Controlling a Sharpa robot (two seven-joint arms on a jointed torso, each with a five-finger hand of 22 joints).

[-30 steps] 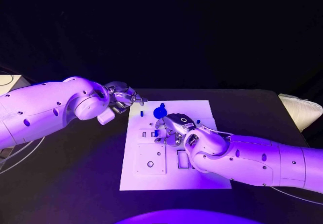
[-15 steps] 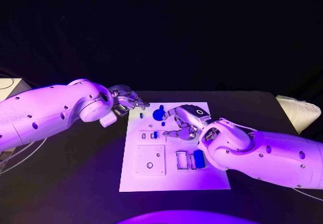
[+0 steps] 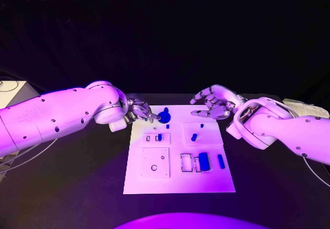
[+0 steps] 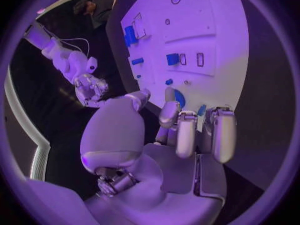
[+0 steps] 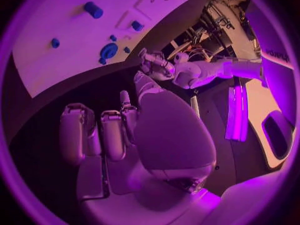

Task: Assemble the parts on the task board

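Observation:
The white task board [image 3: 179, 179] lies in the middle of the table. A round blue part [image 3: 163, 116] sits near its far left corner, with smaller blue parts [image 3: 194, 137] in the board's recesses and a larger blue block [image 3: 203, 161] lower down. My left hand [image 3: 139, 112] hovers at the board's far left edge beside the round part [image 4: 178, 97]. Its fingers [image 4: 187, 130] are apart and a blue sliver shows behind them. My right hand [image 3: 214, 104] is raised over the far right corner, fingers [image 5: 100, 135] loosely curled and apart, holding nothing.
A pale bundle [image 3: 306, 107] lies at the table's right edge and a white box [image 3: 10, 90] stands off to the left. Bare black table [image 3: 82, 181] surrounds the board.
My right hand has lifted off the middle of the board and drawn back to the far right corner, uncovering small blue parts. My left hand has shifted right, closer to the round part.

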